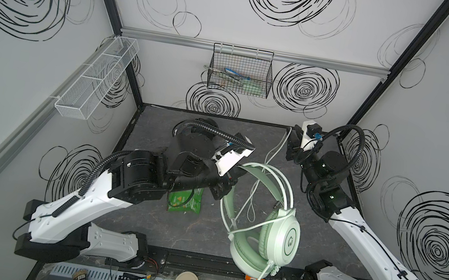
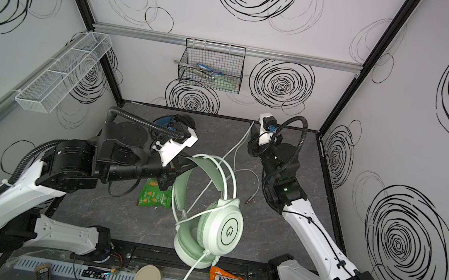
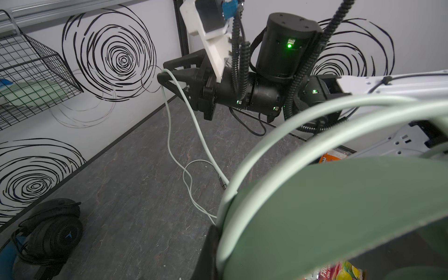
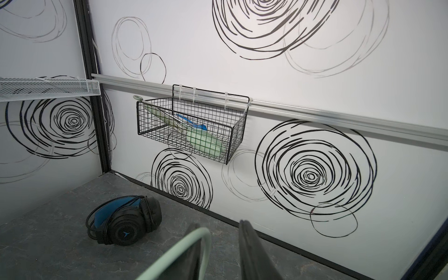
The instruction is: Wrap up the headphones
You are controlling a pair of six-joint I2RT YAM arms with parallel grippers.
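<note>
Your left gripper (image 1: pixel 238 170) is clamping the mint green headset (image 1: pixel 277 239) by its headband, holding it up over the counter (image 1: pixel 201 235). Your right gripper (image 3: pixel 163 71) is standing narrowly parted, with the pale cable (image 3: pixel 169 126) draping over one finger. The black headset (image 4: pixel 123 223) is lying at the counter's back left.

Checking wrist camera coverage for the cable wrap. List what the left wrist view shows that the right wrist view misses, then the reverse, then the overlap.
Only the left wrist view: the mint green headset, its headband close up, and part of a fruit candy bag. Only the right wrist view: the white mesh shelf. Both: the black headset lying on the table near the back wall, the black wire basket, and the pale cable hooked over one finger of the open right gripper.
</note>
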